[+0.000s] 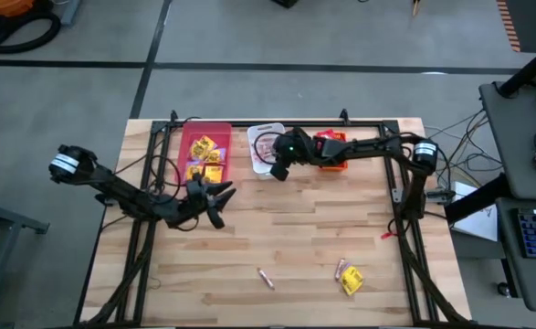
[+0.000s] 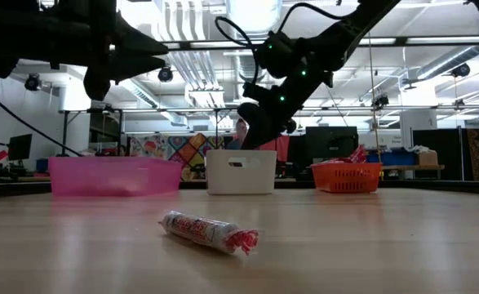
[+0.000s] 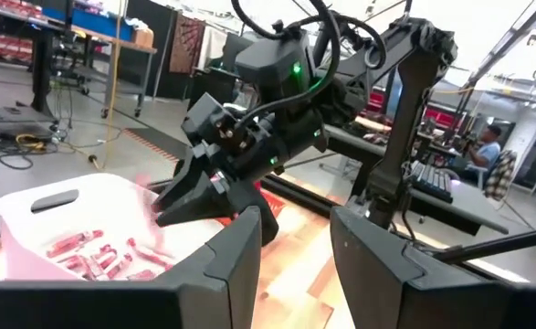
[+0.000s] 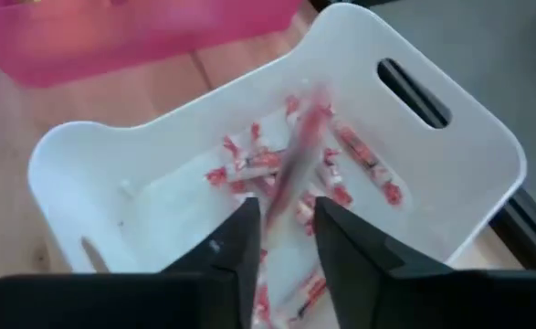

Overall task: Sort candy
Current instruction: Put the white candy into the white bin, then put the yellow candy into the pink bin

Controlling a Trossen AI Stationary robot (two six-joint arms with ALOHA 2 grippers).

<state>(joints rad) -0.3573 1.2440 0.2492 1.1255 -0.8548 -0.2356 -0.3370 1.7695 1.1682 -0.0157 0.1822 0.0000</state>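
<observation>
1. A blurred pinkish-red candy stick point(image 4: 297, 164) appears to be dropping from the right gripper point(image 4: 281, 239) into the white bin point(image 4: 468, 183), its long axis roughly along the fingers; it looks released, the jaws slightly apart and empty
2. Risk: falling end-first, it could bounce off the sticks already inside
3. The left gripper point(image 1: 215, 203), part open and empty, waits near the pink bin point(image 1: 204, 128)
4. Loose candy remains: a stick point(image 1: 265, 278) and a yellow packet point(image 1: 351, 281)

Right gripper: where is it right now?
In the high view the right gripper hangs over the white bin at the table's far edge, between the pink bin and orange bin; a candy stick is dropping from it.
</observation>
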